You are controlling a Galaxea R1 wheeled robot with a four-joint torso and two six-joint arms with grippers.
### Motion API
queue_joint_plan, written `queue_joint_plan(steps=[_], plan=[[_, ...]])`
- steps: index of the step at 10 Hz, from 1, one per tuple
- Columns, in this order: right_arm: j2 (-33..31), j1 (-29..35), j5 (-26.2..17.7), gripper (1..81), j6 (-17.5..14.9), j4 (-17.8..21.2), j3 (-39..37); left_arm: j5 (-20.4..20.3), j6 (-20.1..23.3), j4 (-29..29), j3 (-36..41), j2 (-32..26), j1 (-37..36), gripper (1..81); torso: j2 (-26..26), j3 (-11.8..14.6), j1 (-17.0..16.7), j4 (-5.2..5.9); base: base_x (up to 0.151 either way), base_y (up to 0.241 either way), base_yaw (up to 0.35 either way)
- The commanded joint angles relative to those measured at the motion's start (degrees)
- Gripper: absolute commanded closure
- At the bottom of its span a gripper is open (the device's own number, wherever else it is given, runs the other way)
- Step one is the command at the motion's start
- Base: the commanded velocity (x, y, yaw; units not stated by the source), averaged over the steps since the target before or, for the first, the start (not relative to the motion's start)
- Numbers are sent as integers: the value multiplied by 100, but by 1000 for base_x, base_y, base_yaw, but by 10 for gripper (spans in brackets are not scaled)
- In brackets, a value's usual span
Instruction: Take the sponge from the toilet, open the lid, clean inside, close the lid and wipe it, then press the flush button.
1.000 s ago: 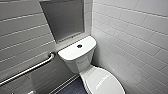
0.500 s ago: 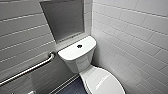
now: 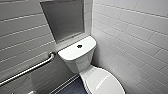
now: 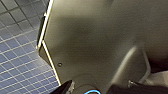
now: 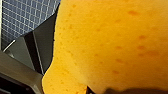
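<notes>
The white toilet (image 3: 82, 62) stands in the corner in the head view. Its oval lid (image 3: 105, 81) lies down over the bowl. The small dark flush button (image 3: 79, 46) sits in the middle of the flat tank top. The orange sponge (image 5: 112, 42) shows very large and close in the right wrist view, with blue floor tiles behind it; my right gripper is shut on it. My left gripper is open and holds nothing; its wrist view looks along a grey panel (image 4: 95, 37) of the robot down to the blue tiled floor (image 4: 17, 62).
A steel grab bar (image 3: 30, 68) runs along the grey tiled wall left of the toilet. A recessed grey panel (image 3: 65, 20) sits above the tank. White tiled wall (image 3: 135, 37) closes the right side. Dark blue floor (image 3: 72, 87) shows to the left of the bowl.
</notes>
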Motion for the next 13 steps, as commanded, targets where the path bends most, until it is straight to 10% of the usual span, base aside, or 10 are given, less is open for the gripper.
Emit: queue_joint_plan(steps=[1,7,8,11,13], plan=[[137,-31,-560,811,9,-58,-198,232,-35,163,-65,-10,90,10,0,0,0,0,0,0,0],[350,13,-587,811,27,-67,-491,-331,-872,851,-12,148,503,10,0,6,-2,0,0,0,0],[270,39,-587,811,36,-67,-366,-491,-1599,1604,-12,210,573,10,0,6,-2,0,0,0,0],[-514,267,-587,811,45,-84,766,-706,-5761,5992,-168,332,756,10,-2,9,-2,0,0,0,0],[-1491,442,-526,811,19,-111,2200,-1457,-6161,6825,-259,325,899,10,-2,9,-2,0,0,0,0]])
